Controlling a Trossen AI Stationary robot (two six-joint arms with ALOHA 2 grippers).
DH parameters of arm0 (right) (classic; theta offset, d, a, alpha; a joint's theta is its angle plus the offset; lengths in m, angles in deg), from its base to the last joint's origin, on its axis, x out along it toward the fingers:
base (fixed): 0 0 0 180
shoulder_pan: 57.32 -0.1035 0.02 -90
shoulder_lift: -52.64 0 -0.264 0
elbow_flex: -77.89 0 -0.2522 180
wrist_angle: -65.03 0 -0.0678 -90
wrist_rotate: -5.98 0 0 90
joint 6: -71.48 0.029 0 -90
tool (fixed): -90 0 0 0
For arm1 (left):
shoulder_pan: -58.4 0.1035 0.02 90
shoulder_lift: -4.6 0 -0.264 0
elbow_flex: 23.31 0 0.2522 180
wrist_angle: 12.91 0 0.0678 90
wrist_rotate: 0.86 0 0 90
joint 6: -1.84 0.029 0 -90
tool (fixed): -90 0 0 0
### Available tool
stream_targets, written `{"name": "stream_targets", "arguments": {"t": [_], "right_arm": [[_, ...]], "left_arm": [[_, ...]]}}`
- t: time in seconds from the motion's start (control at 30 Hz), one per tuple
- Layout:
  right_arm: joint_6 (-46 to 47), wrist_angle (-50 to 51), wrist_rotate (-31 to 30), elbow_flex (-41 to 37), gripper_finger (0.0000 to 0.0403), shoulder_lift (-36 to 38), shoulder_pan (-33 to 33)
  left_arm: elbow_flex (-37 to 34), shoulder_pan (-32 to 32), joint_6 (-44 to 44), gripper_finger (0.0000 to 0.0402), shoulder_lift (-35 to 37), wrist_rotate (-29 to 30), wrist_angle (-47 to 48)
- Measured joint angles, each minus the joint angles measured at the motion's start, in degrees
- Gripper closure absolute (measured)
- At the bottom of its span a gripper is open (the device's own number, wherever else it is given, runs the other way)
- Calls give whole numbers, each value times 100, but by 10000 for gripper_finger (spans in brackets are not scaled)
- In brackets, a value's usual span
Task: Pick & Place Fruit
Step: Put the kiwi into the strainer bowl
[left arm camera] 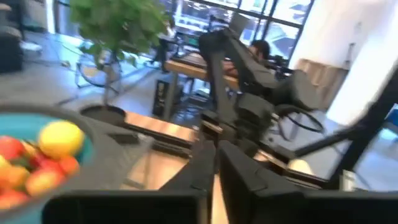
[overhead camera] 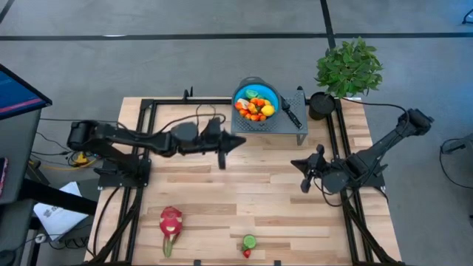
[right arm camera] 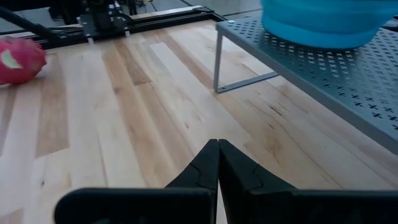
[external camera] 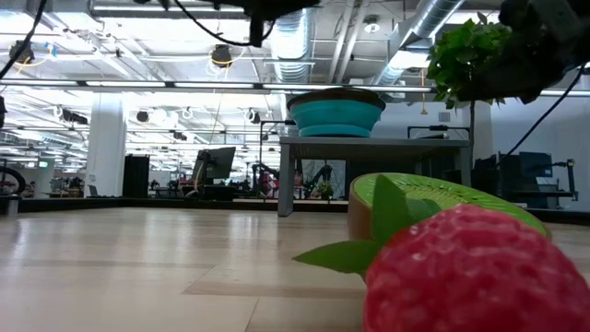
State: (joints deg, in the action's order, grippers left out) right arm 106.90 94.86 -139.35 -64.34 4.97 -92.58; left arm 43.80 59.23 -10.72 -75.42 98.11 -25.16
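A blue bowl (overhead camera: 256, 94) filled with several small orange, red, yellow and green fruits (overhead camera: 255, 107) stands on a grey perforated stand (overhead camera: 295, 127) at the table's far side. The bowl (left arm camera: 87, 146) and its fruits (left arm camera: 59, 138) also show in the left wrist view. My left gripper (overhead camera: 238, 144) hangs shut and empty in the air, just near-left of the stand. A pink-red dragon fruit (overhead camera: 171, 222) lies on the table near the front left. A green kiwi half (overhead camera: 250, 241) and a strawberry (overhead camera: 247, 253) lie at the front edge. My right gripper (overhead camera: 303, 176) waits shut over the table's right side.
A black-handled knife (overhead camera: 290, 112) lies on the stand beside the bowl. A potted plant (overhead camera: 349, 66) stands at the far right corner. Black frame rails (overhead camera: 140, 170) run along both sides. The wooden table (overhead camera: 244, 192) is bare in the middle.
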Motion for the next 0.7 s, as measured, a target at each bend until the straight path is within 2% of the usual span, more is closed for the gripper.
{"name": "stream_targets", "arguments": {"t": [0.2, 0.43, 0.6, 0.7], "right_arm": [[17, -65, 1, 0, 403, -1, -205], [17, -432, 39, 0, 403, -1, -505], [17, -667, 44, 0, 403, -1, -619], [17, -773, 42, 0, 403, -1, -639]], "left_arm": [[-776, -644, -57, 396, 374, 96, -444], [-1702, -1525, 357, 400, 507, 84, -1929], [-2000, -2060, 49, 400, 509, 758, -2152], [-2061, -2318, -16, 400, 509, 957, -2148]]}}
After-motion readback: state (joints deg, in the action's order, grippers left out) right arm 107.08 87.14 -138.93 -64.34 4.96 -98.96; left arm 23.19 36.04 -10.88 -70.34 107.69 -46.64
